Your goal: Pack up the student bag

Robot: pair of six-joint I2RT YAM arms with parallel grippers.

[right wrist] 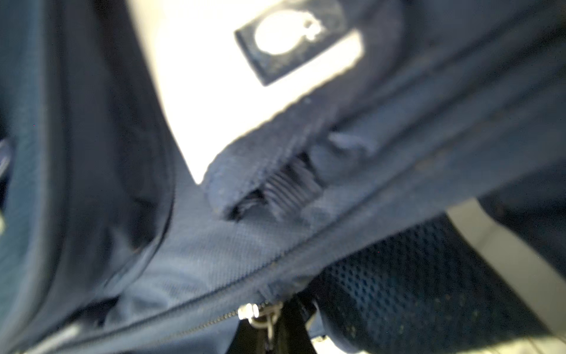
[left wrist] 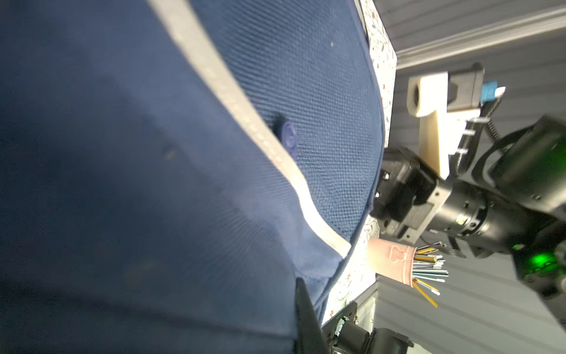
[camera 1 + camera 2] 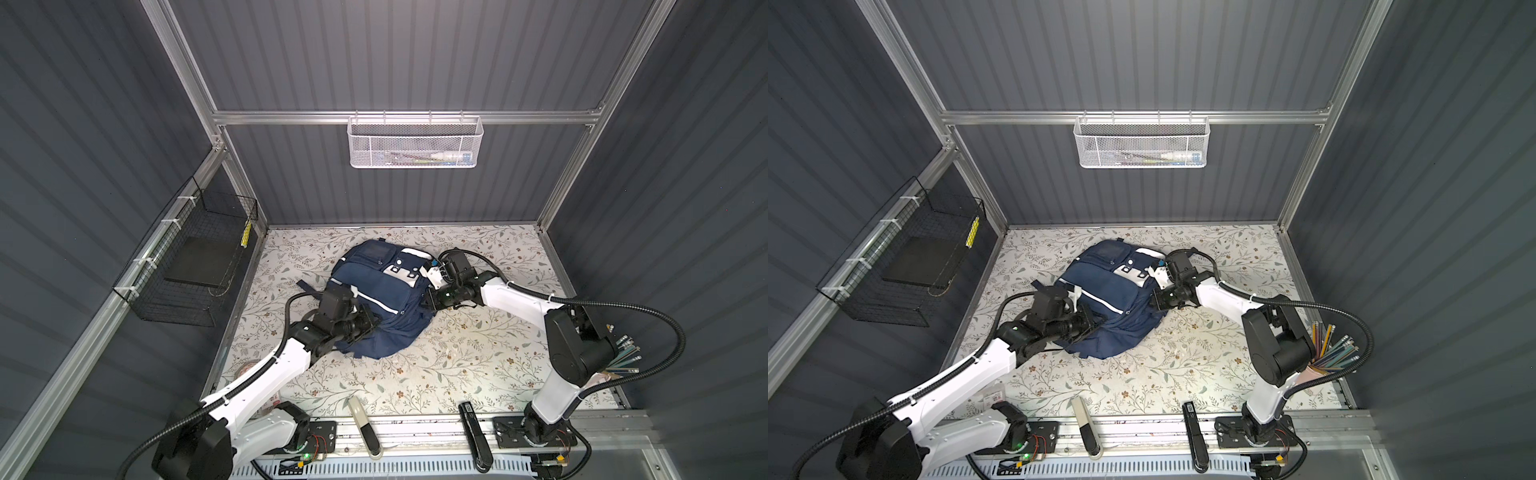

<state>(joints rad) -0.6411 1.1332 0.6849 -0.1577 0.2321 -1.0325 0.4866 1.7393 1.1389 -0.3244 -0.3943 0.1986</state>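
Two hands are on the student bag (image 3: 382,307), which lies flat and slumped at the middle of the flowered tabletop (image 3: 457,374), front pockets up. The left hand (image 3: 368,323) is closed at the bag's near-left edge and seems to pinch a fold of the navy cloth. In the left wrist view only one dark finger (image 2: 306,321) shows against the fabric. The right hand (image 3: 428,300) is closed at the bag's right side. The right wrist view puts a small metal zip pull (image 1: 260,315) right at its tips, apparently nipped between them, though the picture is blurred.

By its looks the bag is soft, limp and probably light. It will sag, wrinkle and drag across the tabletop rather than hold a shape, so a tug on the zip likely needs the cloth held taut on the opposite side. The best holds are seams, piped edges, straps or the pull itself, since broad flat panels give little to pinch.
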